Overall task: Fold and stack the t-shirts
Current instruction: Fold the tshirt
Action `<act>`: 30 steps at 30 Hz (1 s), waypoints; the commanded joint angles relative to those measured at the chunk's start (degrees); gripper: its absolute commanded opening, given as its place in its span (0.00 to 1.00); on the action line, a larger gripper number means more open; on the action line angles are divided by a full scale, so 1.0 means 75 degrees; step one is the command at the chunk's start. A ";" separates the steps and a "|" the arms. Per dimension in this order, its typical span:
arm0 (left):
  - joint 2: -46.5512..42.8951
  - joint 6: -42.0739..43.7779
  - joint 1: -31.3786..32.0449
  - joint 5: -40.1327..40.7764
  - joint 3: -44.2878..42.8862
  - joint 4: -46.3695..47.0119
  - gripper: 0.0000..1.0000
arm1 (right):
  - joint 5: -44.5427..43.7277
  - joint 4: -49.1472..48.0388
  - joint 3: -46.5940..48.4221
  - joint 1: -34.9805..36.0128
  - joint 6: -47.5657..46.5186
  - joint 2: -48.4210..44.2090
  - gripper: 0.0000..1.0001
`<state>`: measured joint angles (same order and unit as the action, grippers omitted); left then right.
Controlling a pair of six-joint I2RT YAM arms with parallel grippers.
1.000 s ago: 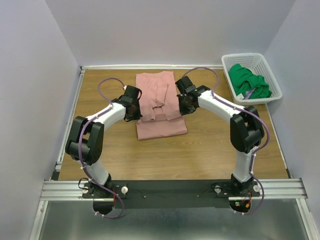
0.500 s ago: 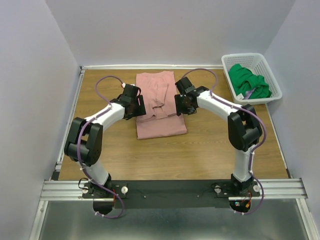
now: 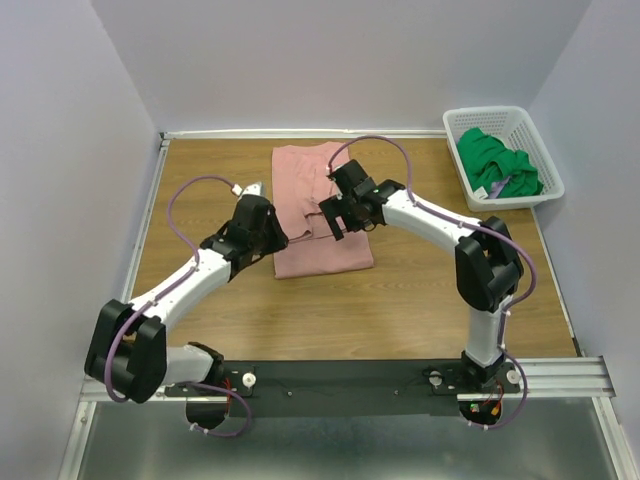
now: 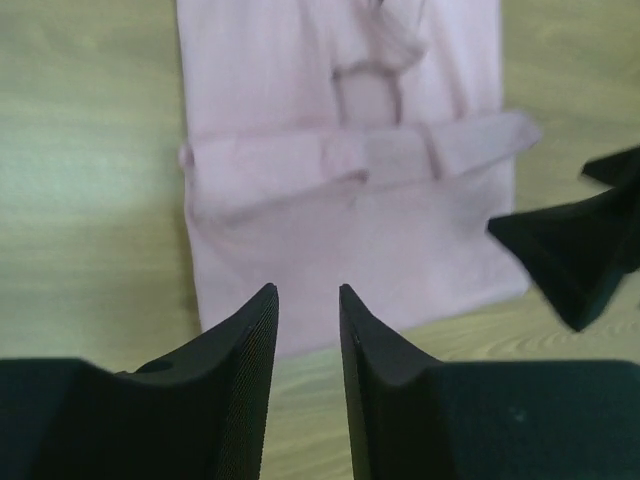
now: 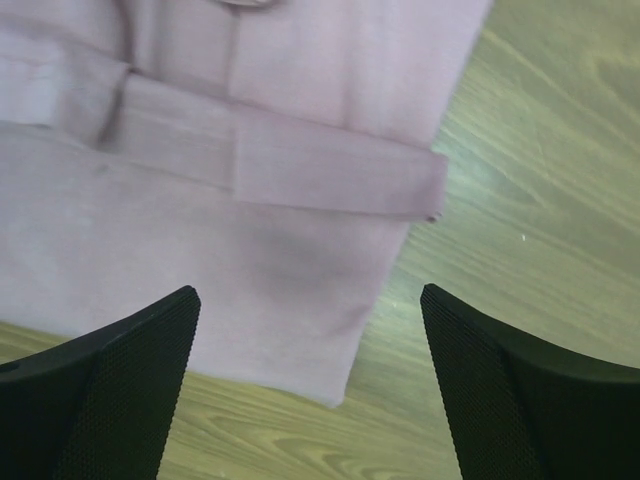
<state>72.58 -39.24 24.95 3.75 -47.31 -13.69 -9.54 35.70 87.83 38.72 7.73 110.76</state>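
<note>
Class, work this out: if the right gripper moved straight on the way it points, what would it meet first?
Most likely the pink t-shirt, lying straight ahead of the open right gripper; how far off is unclear.

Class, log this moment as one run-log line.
pink t-shirt: part-folded | green t-shirt: in basket | left claw: narrowly open, empty | right claw: wide open, empty

A lab test cell — plain walls [image 3: 340, 60] box in a wooden table [image 3: 400, 300]; aluminium rail [image 3: 560, 378].
</note>
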 commanded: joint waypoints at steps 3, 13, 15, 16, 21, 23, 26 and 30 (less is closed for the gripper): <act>0.0365 -0.0697 0.0329 -0.0324 0.0776 0.0595 0.33 | -0.0427 -0.0904 0.0254 0.0439 -0.1334 0.0454 1.00; 0.0999 -0.0732 0.0505 -0.0464 0.1163 0.0912 0.27 | -0.0486 -0.1163 0.0757 0.0673 -0.1932 0.1310 1.00; 0.1046 -0.0732 0.0494 -0.0465 0.1222 0.0889 0.27 | -0.0567 -0.1198 0.0793 0.0673 -0.2014 0.1427 1.00; 0.1069 -0.0744 0.0505 -0.0465 0.1234 0.0842 0.27 | -0.0591 -0.1210 0.0851 0.0673 -0.2038 0.1474 1.00; 0.1397 -0.0650 0.0505 -0.0465 0.1070 0.0607 0.26 | -0.1048 -0.1315 0.0945 0.0673 -0.2225 0.1685 1.00; 0.1479 -0.0650 0.0505 -0.0641 0.1046 0.0537 0.26 | -0.1165 -0.1397 0.0957 0.0673 -0.2307 0.1732 1.00; 0.1514 -0.0639 0.0505 -0.0617 0.1034 0.0443 0.26 | -0.1364 -0.1502 0.1027 0.0685 -0.2413 0.1837 1.00; 0.1491 -0.0592 0.0505 -0.0605 0.1034 0.0373 0.25 | -0.1587 -0.1689 0.1144 0.0673 -0.2542 0.1989 1.00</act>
<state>83.29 -44.18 28.53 0.14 -38.85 -9.43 -17.58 25.76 93.80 43.44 -9.54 123.50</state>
